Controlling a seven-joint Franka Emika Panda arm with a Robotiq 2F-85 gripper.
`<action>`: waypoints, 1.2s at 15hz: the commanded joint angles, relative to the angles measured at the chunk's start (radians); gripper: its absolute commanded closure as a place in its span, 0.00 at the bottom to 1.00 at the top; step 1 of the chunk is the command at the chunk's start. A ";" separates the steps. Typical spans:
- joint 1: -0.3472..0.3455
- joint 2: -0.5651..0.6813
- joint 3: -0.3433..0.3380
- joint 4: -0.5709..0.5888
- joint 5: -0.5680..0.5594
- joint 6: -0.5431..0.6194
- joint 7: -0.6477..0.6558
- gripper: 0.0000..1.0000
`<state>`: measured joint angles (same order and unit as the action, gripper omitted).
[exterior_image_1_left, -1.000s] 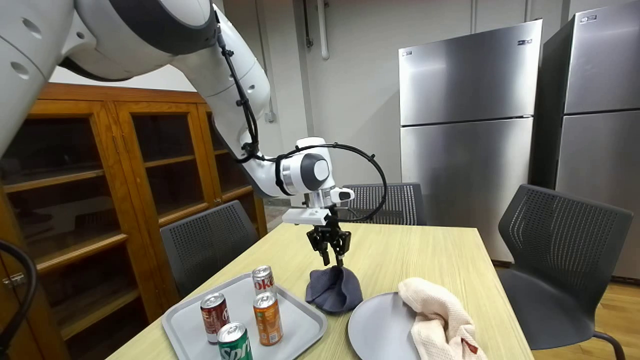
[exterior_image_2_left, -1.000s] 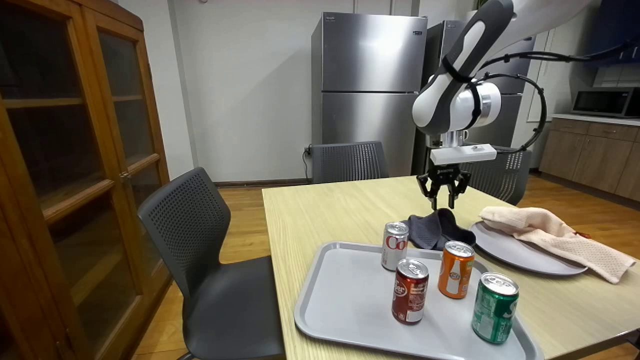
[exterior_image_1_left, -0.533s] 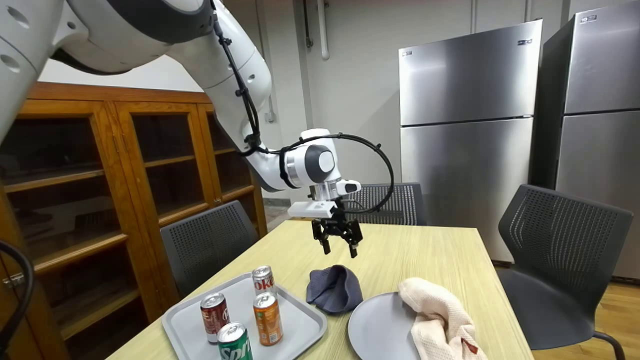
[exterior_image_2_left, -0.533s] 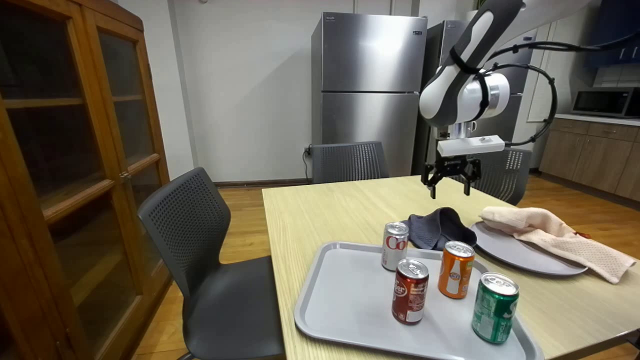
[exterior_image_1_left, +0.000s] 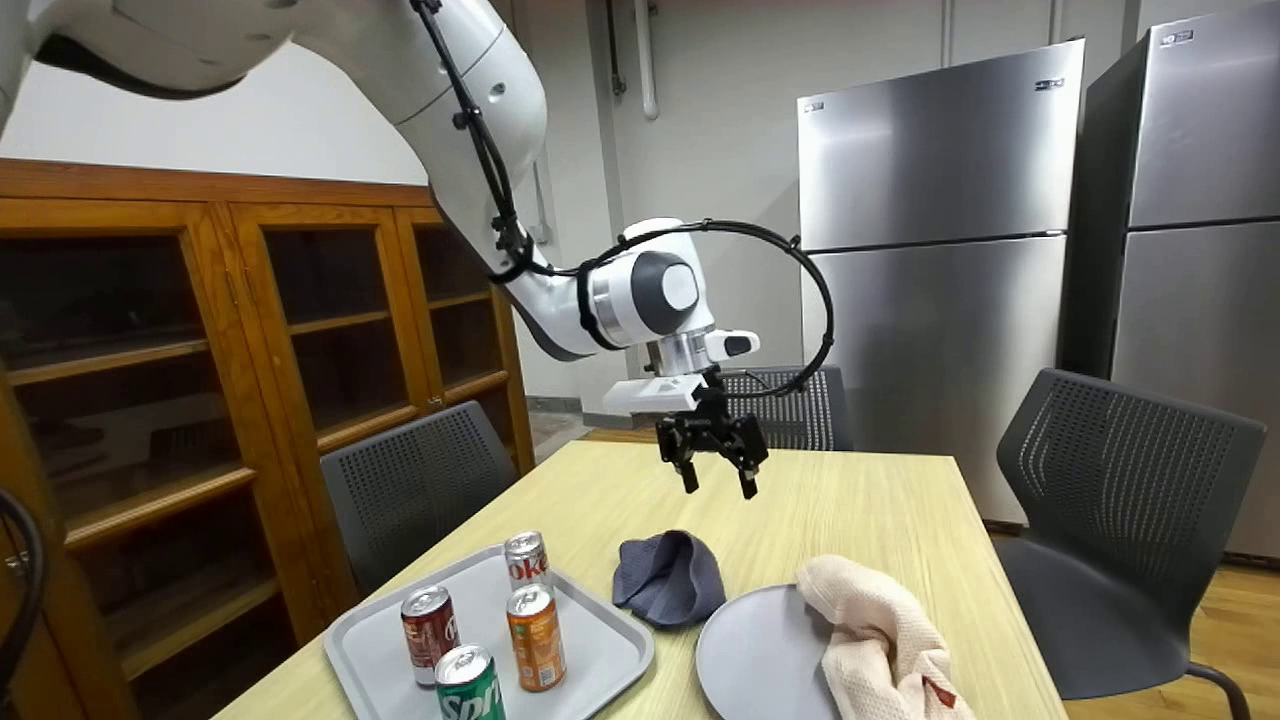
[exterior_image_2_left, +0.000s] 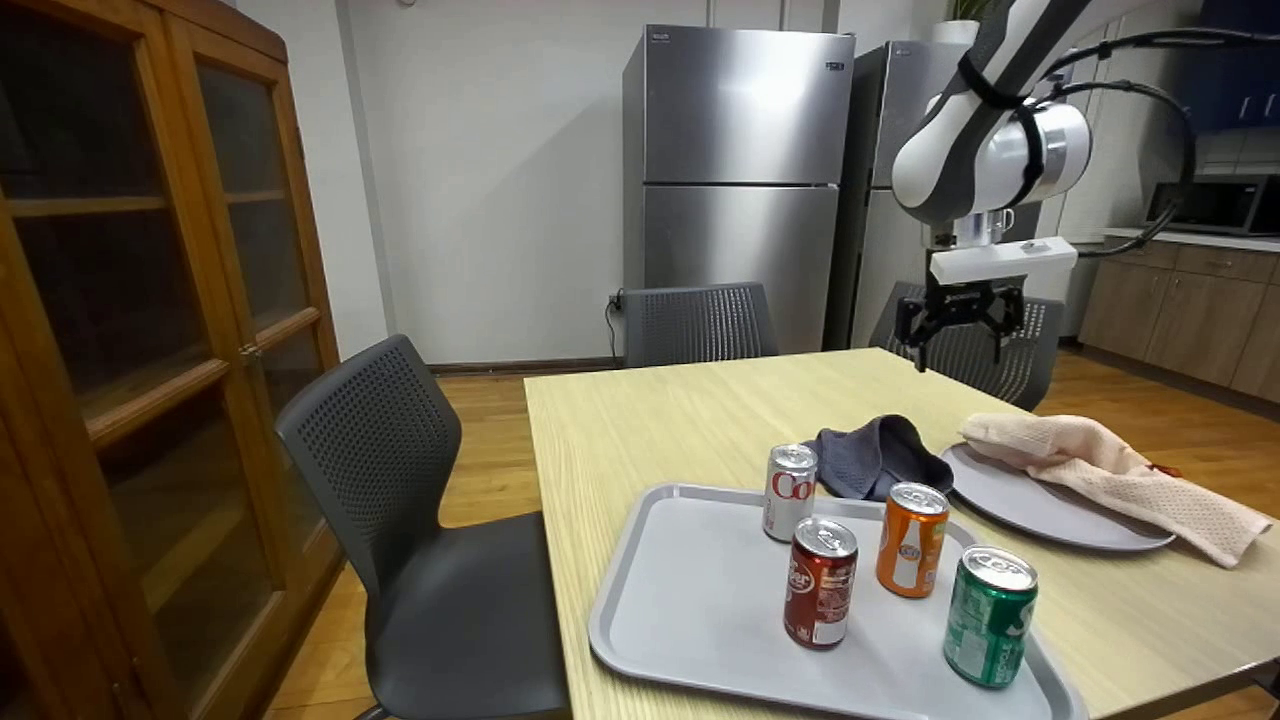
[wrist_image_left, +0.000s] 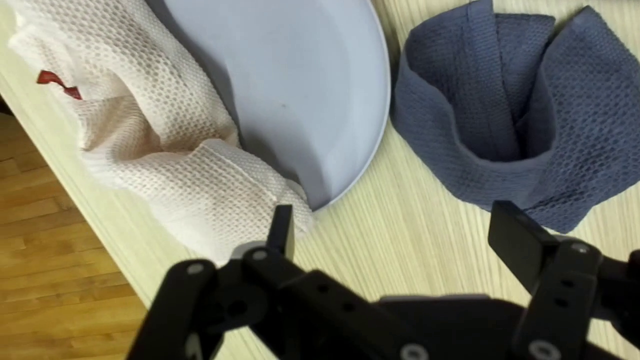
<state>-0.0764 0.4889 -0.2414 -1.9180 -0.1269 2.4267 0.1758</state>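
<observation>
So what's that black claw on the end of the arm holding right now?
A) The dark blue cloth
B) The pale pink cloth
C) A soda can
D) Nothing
D: the gripper stands open with nothing in its grip, while the dark blue cloth lies apart from it on the table.

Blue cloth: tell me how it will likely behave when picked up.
The blue cloth will likely flop and droop, since it lies in soft, loose folds. It is probably light for its size, as it looks like thin fabric. It seems unlikely to slip from a firm pinch, given its textured weave.
</observation>
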 joint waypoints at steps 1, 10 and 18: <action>-0.025 -0.064 -0.018 -0.061 -0.028 0.003 0.000 0.00; -0.133 -0.058 -0.016 -0.077 -0.049 -0.001 -0.237 0.00; -0.165 -0.031 -0.011 -0.065 -0.046 -0.002 -0.340 0.00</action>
<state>-0.2258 0.4596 -0.2693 -1.9850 -0.1618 2.4283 -0.1718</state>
